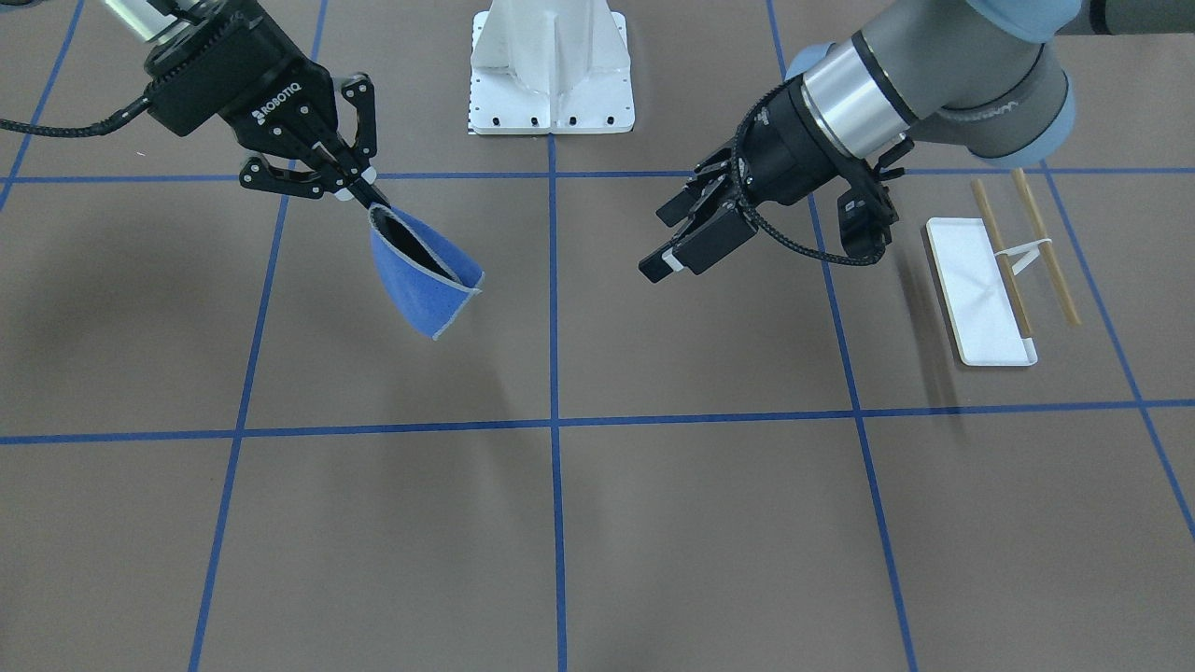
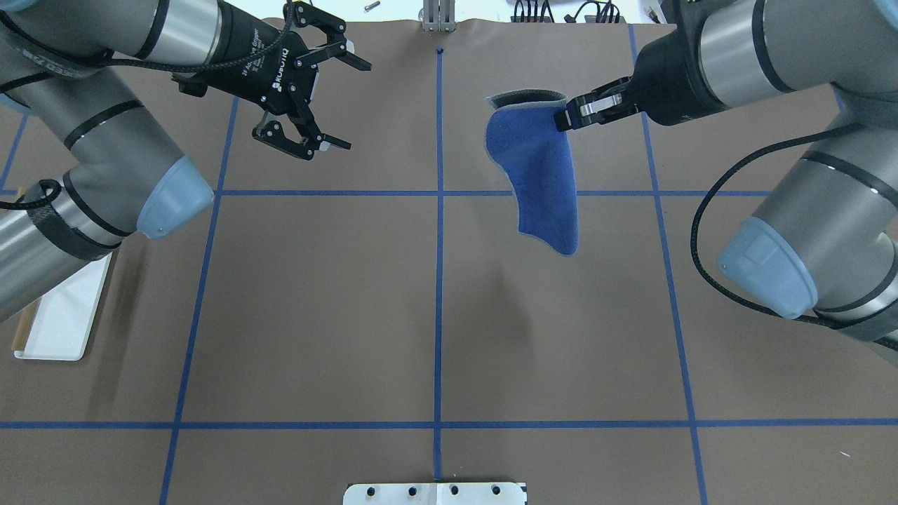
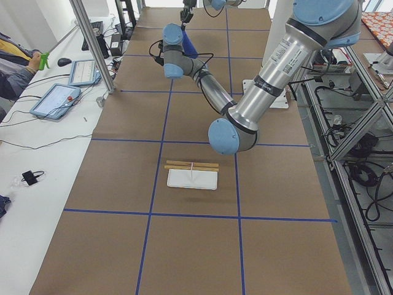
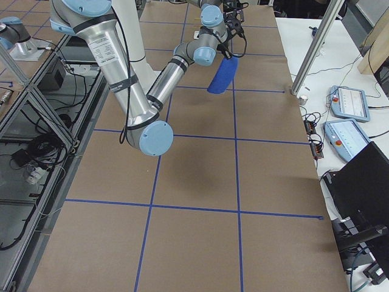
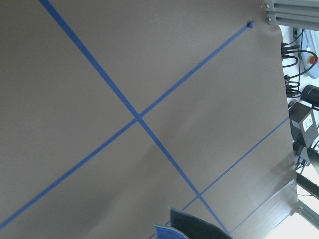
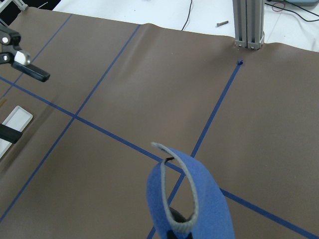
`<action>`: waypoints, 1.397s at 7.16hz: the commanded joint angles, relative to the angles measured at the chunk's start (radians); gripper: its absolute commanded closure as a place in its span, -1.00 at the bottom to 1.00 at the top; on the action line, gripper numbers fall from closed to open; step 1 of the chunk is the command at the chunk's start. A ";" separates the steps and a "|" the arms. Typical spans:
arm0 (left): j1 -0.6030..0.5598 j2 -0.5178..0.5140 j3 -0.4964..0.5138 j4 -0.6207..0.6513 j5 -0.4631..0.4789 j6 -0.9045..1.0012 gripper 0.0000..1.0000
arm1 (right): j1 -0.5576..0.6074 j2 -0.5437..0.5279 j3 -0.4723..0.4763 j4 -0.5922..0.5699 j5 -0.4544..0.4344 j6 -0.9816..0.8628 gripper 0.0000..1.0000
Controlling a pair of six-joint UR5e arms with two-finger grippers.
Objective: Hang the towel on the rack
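Note:
The blue towel (image 1: 425, 275) hangs folded from my right gripper (image 1: 366, 194), which is shut on its top edge and holds it above the table. It also shows in the overhead view (image 2: 544, 179), with the right gripper (image 2: 567, 116) at its upper right corner. My left gripper (image 1: 665, 241) is open and empty, a little apart from the towel across the centre line; in the overhead view it (image 2: 354, 105) points toward the towel. The rack (image 1: 980, 289), a white tray with two tan bars (image 1: 1046, 247), stands on the table beyond the left arm, far from the towel.
In the overhead view the rack tray (image 2: 63, 319) is partly hidden under the left arm. The white robot pedestal (image 1: 551, 65) sits at the table's robot side. Blue tape lines (image 1: 553, 425) cross the brown table. Tablets and cables lie on a side bench (image 3: 61, 98).

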 commanded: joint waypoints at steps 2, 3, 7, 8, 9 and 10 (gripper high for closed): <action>0.047 -0.040 0.001 0.007 0.027 -0.134 -0.97 | -0.078 0.015 0.018 0.000 -0.070 0.000 1.00; 0.063 -0.040 0.001 0.001 0.048 -0.145 -0.97 | -0.112 0.021 0.027 0.000 -0.110 0.000 1.00; 0.134 -0.056 0.000 -0.028 0.177 -0.189 -0.97 | -0.153 0.036 0.034 0.002 -0.140 -0.003 1.00; 0.140 -0.056 -0.002 -0.034 0.177 -0.192 -0.97 | -0.172 0.036 0.041 0.003 -0.168 -0.009 1.00; 0.140 -0.054 -0.002 -0.036 0.177 -0.203 -0.97 | -0.175 0.036 0.041 0.003 -0.177 -0.017 1.00; 0.152 -0.054 -0.002 -0.047 0.177 -0.218 -0.97 | -0.177 0.038 0.041 0.005 -0.179 -0.032 1.00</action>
